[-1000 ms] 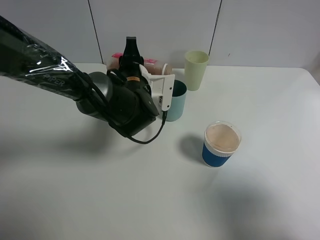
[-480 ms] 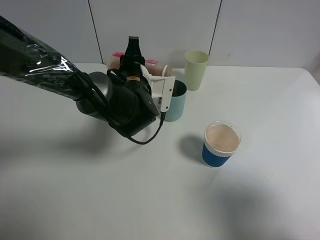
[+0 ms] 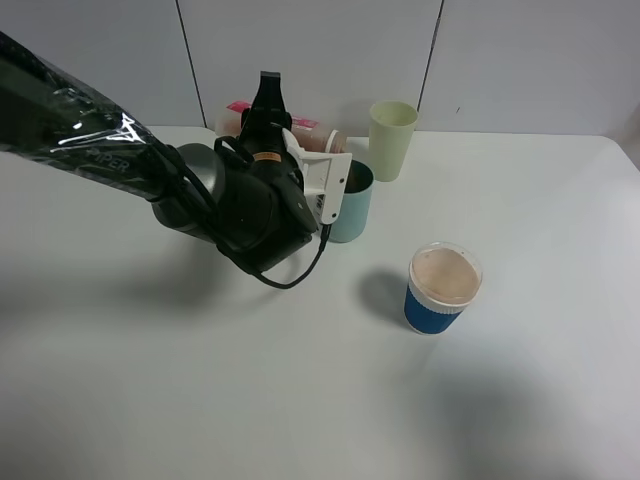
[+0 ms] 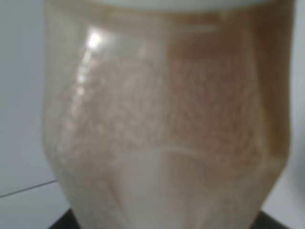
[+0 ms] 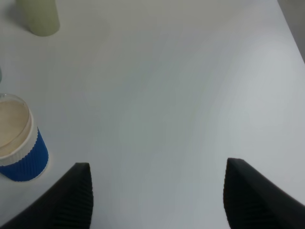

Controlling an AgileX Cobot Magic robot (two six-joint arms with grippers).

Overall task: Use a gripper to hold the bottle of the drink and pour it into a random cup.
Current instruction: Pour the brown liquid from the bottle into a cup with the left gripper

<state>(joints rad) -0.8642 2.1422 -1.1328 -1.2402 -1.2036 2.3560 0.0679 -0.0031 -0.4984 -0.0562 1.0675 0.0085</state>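
Observation:
My left gripper (image 3: 267,100), a black hand with a white bracket on a thick glossy black arm, is shut on the bottle of the drink (image 3: 322,138). The bottle lies tipped on its side, its mouth end over the teal cup (image 3: 354,212). Only the middle of the bottle is hidden behind the hand. In the left wrist view the translucent bottle (image 4: 162,119) fills the picture, with pale brown liquid inside. My right gripper (image 5: 157,164) is open and empty above bare table; it does not show in the exterior view.
A pale yellow-green tumbler (image 3: 392,140) stands just behind and to the right of the teal cup. A blue-sleeved cup with a clear lid (image 3: 442,288) stands front right; it shows in the right wrist view (image 5: 19,148) too. White table (image 3: 520,200), wall behind.
The left gripper and the tipped bottle have hardly moved over the teal cup. Nothing else has moved.

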